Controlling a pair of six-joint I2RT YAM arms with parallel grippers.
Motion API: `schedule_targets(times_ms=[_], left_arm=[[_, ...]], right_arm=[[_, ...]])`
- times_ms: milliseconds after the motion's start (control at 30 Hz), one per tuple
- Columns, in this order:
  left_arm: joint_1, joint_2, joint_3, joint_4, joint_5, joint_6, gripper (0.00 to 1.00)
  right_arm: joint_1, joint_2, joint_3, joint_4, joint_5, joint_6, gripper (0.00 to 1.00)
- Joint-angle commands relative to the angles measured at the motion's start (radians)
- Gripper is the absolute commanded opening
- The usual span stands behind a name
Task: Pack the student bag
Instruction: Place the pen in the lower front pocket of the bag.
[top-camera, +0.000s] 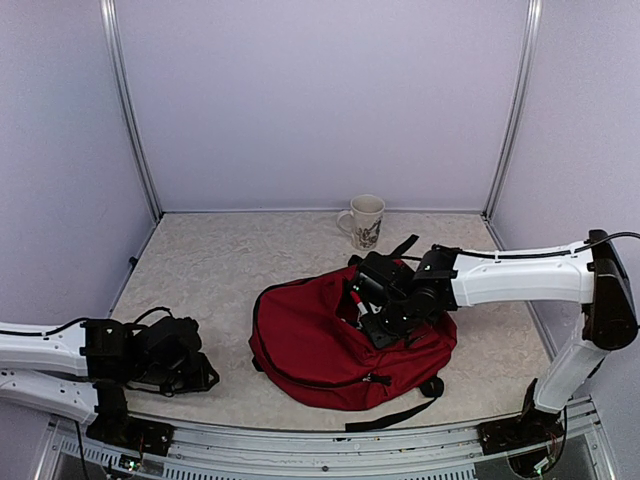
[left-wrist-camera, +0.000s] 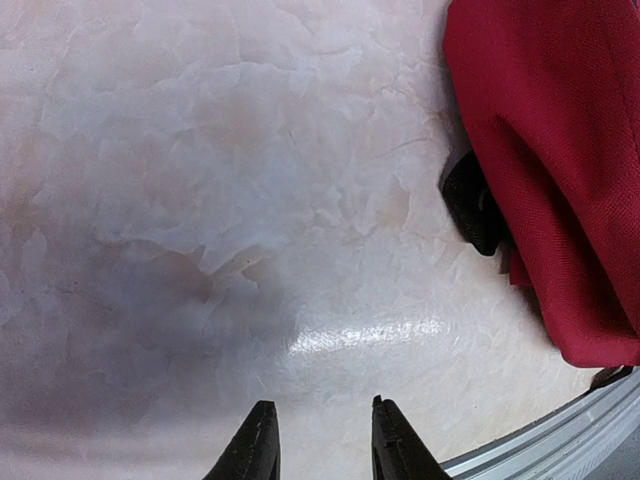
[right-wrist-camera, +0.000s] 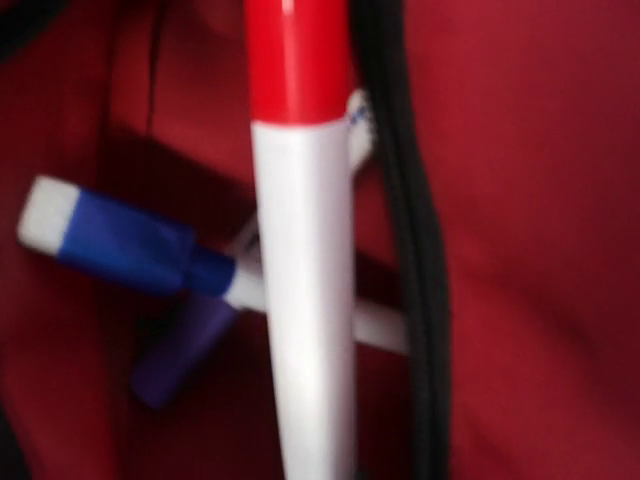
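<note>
The student bag (top-camera: 310, 340) is a dark-red backpack lying flat at centre right of the table; its edge shows in the left wrist view (left-wrist-camera: 560, 150). My right gripper (top-camera: 368, 305) is down at the bag's open pocket, nearly shut next to a white marker with a red cap (right-wrist-camera: 300, 250), which also shows in the top view (top-camera: 354, 297). Its fingers are hidden in the right wrist view. Inside the pocket (right-wrist-camera: 540, 200) lie a blue-capped white marker (right-wrist-camera: 120, 245) and a purple item (right-wrist-camera: 175, 350), beside the black zipper (right-wrist-camera: 415, 250). My left gripper (top-camera: 195, 375) is open and empty low over the table (left-wrist-camera: 320, 405).
A patterned cream mug (top-camera: 366, 221) stands behind the bag near the back wall. Black straps trail from the bag's near edge (top-camera: 385, 418), and a black buckle (left-wrist-camera: 475, 205) lies at its left side. A metal rail (left-wrist-camera: 560, 440) runs along the table's front edge.
</note>
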Motion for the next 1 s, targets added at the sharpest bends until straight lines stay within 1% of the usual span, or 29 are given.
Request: schedule_targets(times_ms=[0, 33, 67, 133, 167, 267, 400, 500, 567, 600, 667, 767, 867, 967], left_arm=[[0.021, -0.001, 0.005, -0.004, -0.004, 0.031, 0.32], [0.024, 0.004, 0.012, -0.008, -0.004, 0.038, 0.32], [0.026, 0.006, 0.02, -0.011, -0.005, 0.043, 0.34], [0.03, 0.015, 0.036, -0.018, -0.011, 0.055, 0.39], [0.033, 0.02, 0.044, -0.017, -0.011, 0.062, 0.42], [0.047, 0.046, 0.063, 0.001, -0.001, 0.085, 0.52], [0.097, 0.086, 0.115, 0.037, 0.031, 0.154, 0.58], [0.174, 0.125, 0.184, 0.059, 0.058, 0.233, 0.62], [0.234, 0.16, 0.241, 0.085, 0.087, 0.293, 0.69], [0.27, 0.181, 0.263, 0.105, 0.115, 0.321, 0.73], [0.339, 0.23, 0.29, 0.179, 0.201, 0.384, 0.84], [0.431, 0.351, 0.33, 0.303, 0.334, 0.427, 0.98], [0.446, 0.524, 0.448, 0.292, 0.359, 0.479, 0.99], [0.442, 0.667, 0.543, 0.302, 0.388, 0.52, 0.99]], right_arm=[[0.01, -0.028, -0.009, -0.03, -0.001, 0.018, 0.19], [0.013, -0.029, 0.0, -0.036, 0.004, 0.02, 0.27], [0.012, -0.033, 0.011, -0.039, 0.01, 0.019, 0.31], [0.012, -0.047, 0.03, -0.042, 0.017, 0.016, 0.38], [0.013, -0.054, 0.04, -0.041, 0.018, 0.012, 0.4], [0.013, -0.078, 0.077, -0.046, 0.018, 0.003, 0.41], [0.011, -0.113, 0.113, -0.053, 0.038, -0.002, 0.39], [-0.009, -0.136, 0.114, -0.037, 0.044, -0.014, 0.39], [-0.035, -0.14, 0.112, -0.025, 0.035, -0.027, 0.39], [-0.052, -0.14, 0.114, -0.022, 0.031, -0.033, 0.39], [-0.084, -0.145, 0.106, -0.009, 0.019, -0.045, 0.41], [-0.133, -0.164, 0.062, 0.015, -0.008, -0.052, 0.49], [-0.19, -0.195, 0.003, 0.043, -0.051, -0.056, 0.59], [-0.242, -0.228, -0.051, 0.078, -0.1, -0.082, 0.62]])
